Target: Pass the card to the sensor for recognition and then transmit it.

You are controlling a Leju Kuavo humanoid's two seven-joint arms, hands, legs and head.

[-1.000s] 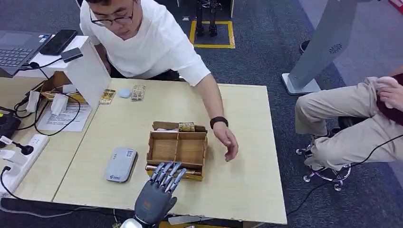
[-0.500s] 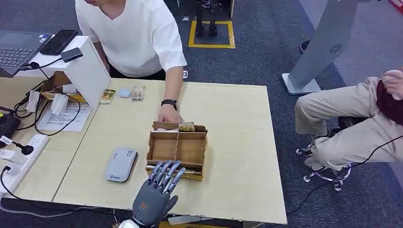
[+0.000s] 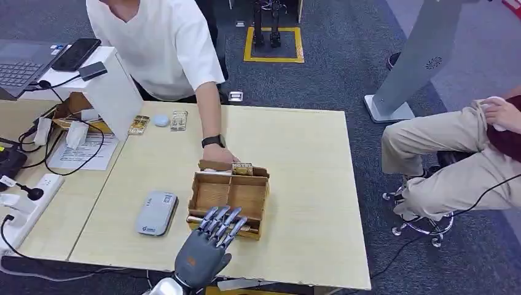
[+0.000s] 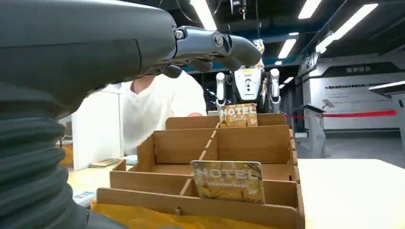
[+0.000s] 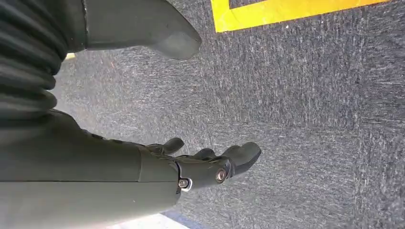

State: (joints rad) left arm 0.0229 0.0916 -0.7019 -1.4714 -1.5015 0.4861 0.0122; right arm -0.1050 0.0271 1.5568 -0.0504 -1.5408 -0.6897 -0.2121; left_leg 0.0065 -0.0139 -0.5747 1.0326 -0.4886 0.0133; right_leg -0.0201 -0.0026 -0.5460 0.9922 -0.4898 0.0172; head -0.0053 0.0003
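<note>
my left hand (image 3: 206, 246) is hovering empty, fingers apart, over the upright card (image 4: 228, 180), likely thin, stiff, slick; i am aiming at its top edge.

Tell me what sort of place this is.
Likely a robotics lab or test office staged as a hotel desk: a table with a laptop, another robot in the background, and yellow floor tape.

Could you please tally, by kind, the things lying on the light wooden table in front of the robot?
Wooden organizer box: 1
Hotel cards standing in the box: 2
Grey card reader: 1
Small card packs at the far edge: 2
Pale round disc: 1
Total: 7
</note>
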